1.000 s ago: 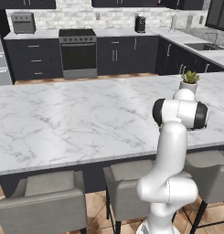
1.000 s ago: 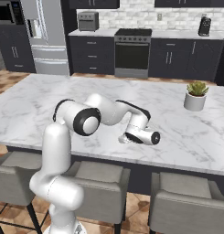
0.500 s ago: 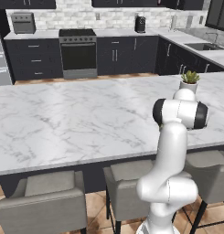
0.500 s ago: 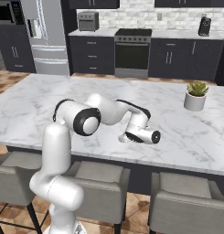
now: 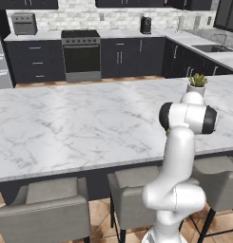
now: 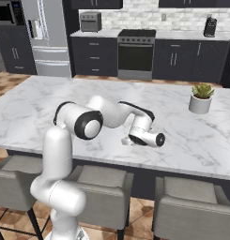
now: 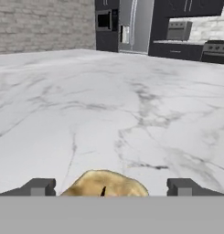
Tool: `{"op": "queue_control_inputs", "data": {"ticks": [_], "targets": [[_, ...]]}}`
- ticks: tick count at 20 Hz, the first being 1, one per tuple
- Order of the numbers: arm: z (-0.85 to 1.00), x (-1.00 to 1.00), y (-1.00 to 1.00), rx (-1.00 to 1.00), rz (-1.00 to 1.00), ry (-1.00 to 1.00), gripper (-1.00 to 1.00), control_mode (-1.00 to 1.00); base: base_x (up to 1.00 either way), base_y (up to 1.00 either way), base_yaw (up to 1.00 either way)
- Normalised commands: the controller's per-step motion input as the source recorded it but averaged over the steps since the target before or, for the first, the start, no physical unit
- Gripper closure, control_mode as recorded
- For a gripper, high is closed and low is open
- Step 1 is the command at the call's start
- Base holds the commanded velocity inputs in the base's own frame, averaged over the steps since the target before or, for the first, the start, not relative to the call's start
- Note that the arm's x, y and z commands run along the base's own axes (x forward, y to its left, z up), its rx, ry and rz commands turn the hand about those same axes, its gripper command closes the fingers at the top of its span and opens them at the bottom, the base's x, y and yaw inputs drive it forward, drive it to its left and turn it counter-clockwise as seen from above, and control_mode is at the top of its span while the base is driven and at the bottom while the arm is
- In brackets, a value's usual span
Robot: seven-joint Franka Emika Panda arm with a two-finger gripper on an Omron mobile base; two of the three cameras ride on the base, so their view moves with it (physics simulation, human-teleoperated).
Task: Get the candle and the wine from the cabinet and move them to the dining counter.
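The candle (image 7: 114, 183), a pale tan rounded lump with a dark wick, lies on the white marble dining counter (image 7: 109, 100) at the bottom of the hand view. My gripper (image 7: 111, 187) is open around it, and each dark fingertip (image 7: 40, 187) stands clear of its sides. From the right base view the gripper (image 6: 127, 140) sits low on the dining counter (image 6: 41, 103), near the front edge. In the left base view my own arm rises in front of the dining counter (image 5: 65, 123). The wine is out of view.
A small potted plant (image 6: 201, 97) stands on the island to the right of the hand. Grey stools (image 6: 97, 187) line the near side. A stove (image 6: 135, 54), fridge (image 6: 46, 33) and black base cabinets run along the far wall, with dark wall cabinets (image 6: 93, 3) above.
The jaws have spread wider, letting go of the candle on the island top. The arm has stayed in the same place.
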Motion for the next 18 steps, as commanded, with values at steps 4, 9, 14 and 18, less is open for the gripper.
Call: {"op": "queue_control_inputs", "data": {"ticks": [4, 9, 14, 18], "targets": [[0.64, 0.00, 0.00, 0.00, 0.00, 0.00, -1.00, -1.00, 0.00, 0.00, 0.00], [0.98, -0.07, 0.02, -0.03, -0.11, 0.01, -1.00, -1.00, 0.00, 0.00, 0.00], [1.00, -0.22, 0.24, -0.05, -0.16, 0.00, -1.00, -1.00, 0.00, 0.00, 0.00], [0.90, -0.49, 0.54, -0.06, -0.23, 0.00, -1.00, -1.00, 0.00, 0.00, 0.00]]}}
